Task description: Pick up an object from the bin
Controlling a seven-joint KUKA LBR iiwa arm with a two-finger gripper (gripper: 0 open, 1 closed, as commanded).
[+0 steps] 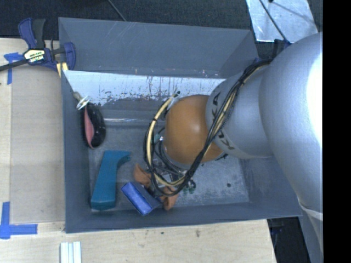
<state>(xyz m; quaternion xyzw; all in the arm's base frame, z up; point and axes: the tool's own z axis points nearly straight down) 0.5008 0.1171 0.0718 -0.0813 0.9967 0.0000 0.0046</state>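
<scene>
Blue flat block (138, 198) and brown scrap (141, 174) lie beneath the gripper (159, 187) near the bin's (164, 215) front edge. Cables (149, 141) cover the gripper, so whether it is wide or narrow cannot be told. A teal wedge (108, 181) lies just left, and a black-and-pink oval (93, 126) by the left wall.

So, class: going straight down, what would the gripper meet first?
Probably the brown thing beside the small blue block at the front of the bin; the gripper sits just above it, though depth is unclear.

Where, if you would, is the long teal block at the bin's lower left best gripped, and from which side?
Probably from straight above, across the width of the teal block at mid-length: it lies flat, and its long sides are straight and parallel.
</scene>
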